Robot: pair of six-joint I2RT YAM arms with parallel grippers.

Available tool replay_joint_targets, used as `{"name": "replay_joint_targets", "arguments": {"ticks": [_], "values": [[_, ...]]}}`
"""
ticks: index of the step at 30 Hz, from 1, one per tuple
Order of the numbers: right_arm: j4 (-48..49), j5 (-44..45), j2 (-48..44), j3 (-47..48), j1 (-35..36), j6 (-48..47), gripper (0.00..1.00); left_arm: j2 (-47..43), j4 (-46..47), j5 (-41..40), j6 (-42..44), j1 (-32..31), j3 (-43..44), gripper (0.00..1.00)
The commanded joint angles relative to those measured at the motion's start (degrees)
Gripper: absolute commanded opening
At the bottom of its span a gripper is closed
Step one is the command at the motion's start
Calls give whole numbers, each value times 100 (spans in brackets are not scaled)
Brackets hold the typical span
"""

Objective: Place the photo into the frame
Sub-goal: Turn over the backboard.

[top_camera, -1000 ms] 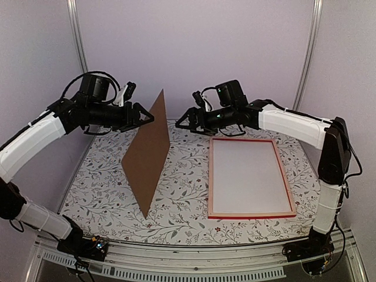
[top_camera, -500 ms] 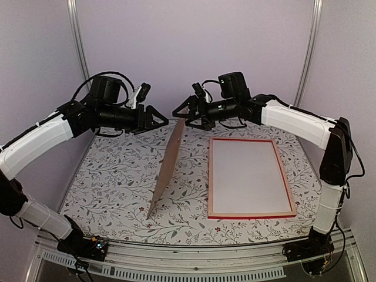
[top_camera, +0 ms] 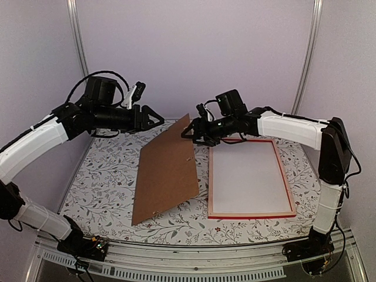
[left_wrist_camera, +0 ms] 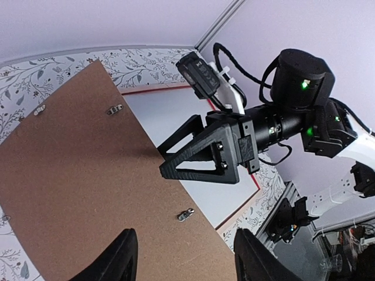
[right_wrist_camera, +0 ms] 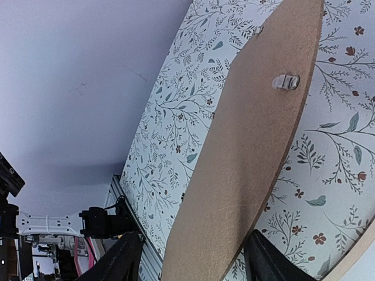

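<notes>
The frame (top_camera: 251,215) lies flat on the right of the table, red-faced with pale wood edges, and a white mat (top_camera: 247,176) fills it. The photo is not in view. A plain brown backing board (top_camera: 164,170) leans tilted left of the frame, its lower left corner on the table. My right gripper (top_camera: 189,128) is at the board's raised top right corner. In the right wrist view its fingers (right_wrist_camera: 193,260) stand wide apart with the board (right_wrist_camera: 246,146) across them. My left gripper (top_camera: 157,120) is open and empty, above the board (left_wrist_camera: 76,175) and apart from it.
The floral tablecloth (top_camera: 100,176) covers the table. Small metal clips (left_wrist_camera: 186,215) sit on the board's upper face. The frame's red edge (left_wrist_camera: 240,206) and mat (left_wrist_camera: 170,117) show beyond the board in the left wrist view, with the right gripper (left_wrist_camera: 202,155) over them.
The board stood upright on its edge between both grippers; it has tipped over to a shallow lean, its clip side facing up. The right gripper dropped lower with its corner; the left gripper edged inward.
</notes>
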Motion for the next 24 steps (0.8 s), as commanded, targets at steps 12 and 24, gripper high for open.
{"name": "replay_joint_targets", "arguments": {"ticks": [12, 24], "values": [[1164, -239, 969, -394, -193, 72, 27, -470, 596, -871, -120, 443, -1744, 59], [1770, -527, 1319, -577, -253, 303, 19, -136, 1865, -1278, -691, 1716, -3790, 63]]}}
